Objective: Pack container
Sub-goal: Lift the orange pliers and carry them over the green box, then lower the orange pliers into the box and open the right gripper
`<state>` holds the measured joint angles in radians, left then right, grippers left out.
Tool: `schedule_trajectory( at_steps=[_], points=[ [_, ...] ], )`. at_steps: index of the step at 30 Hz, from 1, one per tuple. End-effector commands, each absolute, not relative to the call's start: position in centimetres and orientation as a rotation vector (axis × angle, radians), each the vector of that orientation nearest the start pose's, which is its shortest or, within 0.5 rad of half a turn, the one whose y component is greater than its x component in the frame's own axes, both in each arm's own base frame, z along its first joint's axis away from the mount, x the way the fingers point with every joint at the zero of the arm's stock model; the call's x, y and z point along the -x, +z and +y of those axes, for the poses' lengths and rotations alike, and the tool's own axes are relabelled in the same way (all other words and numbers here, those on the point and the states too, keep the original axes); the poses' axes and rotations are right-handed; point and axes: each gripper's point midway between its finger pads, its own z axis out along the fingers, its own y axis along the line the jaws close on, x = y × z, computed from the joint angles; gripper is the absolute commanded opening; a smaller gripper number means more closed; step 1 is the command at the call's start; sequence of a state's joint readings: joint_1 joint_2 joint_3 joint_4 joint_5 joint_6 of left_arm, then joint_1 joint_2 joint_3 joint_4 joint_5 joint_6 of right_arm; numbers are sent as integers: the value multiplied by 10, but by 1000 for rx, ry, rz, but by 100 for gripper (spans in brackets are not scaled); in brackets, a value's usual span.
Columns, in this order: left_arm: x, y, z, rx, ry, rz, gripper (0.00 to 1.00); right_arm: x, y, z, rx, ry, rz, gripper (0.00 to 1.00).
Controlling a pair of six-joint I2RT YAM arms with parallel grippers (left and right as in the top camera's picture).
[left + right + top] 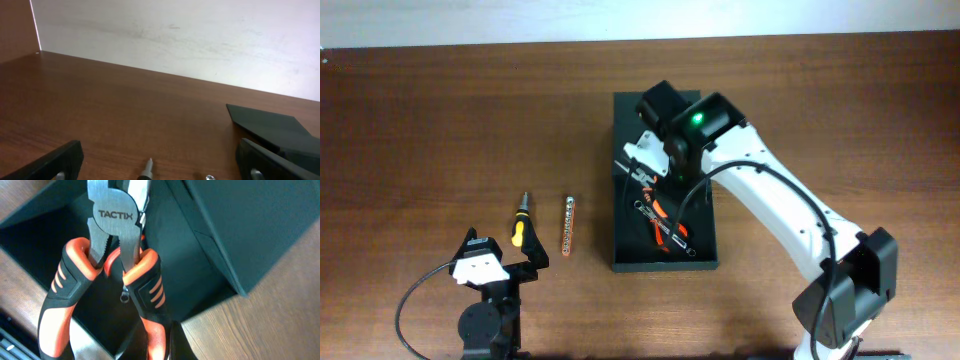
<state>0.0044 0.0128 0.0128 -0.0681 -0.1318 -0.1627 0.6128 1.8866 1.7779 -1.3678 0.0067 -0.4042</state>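
Observation:
The container (622, 255) is a dark box lying open in the middle of the table. Pliers (665, 222) with orange and black handles are over its inside, above a silver wrench (686, 250). My right gripper (648, 172) is held well above the box. In the right wrist view the pliers (114, 215) fill the frame, and my right gripper (167, 350) is shut on one orange handle. The container's flap (240, 225) rises at the right. My left gripper (503, 250) rests open near the front edge, with nothing between its fingers (50, 162).
A screwdriver (520, 222) with a yellow and black handle lies just ahead of the left gripper, its tip (148, 167) showing between the jaws. A thin strip of bits (568, 225) lies to its right. The container's corner (270, 125) shows to the right.

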Motion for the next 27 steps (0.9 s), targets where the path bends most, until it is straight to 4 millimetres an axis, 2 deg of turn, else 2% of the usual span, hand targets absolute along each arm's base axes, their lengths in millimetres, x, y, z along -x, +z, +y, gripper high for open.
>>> schedule_trajectory(
  at_steps=[1,4,9,16,21,27],
  points=[
    [-245,160,24,242,-16,1617,99,-300,133,213,1524,-4,2683,4],
    [-245,160,24,242,-16,1618,99,-293,112,209,1541,-9,2712,4],
    [-245,160,24,242,-16,1617,99,-284,90,203,1559,-8,2746,4],
    [-245,160,24,242,-16,1617,99,-275,64,208,1561,74,2751,4],
    [-245,160,24,242,-16,1617,99,-271,53,205,1564,75,2758,4],
    [-245,160,24,242,-16,1617,99,-273,52,208,1558,87,2746,4]
  ],
)
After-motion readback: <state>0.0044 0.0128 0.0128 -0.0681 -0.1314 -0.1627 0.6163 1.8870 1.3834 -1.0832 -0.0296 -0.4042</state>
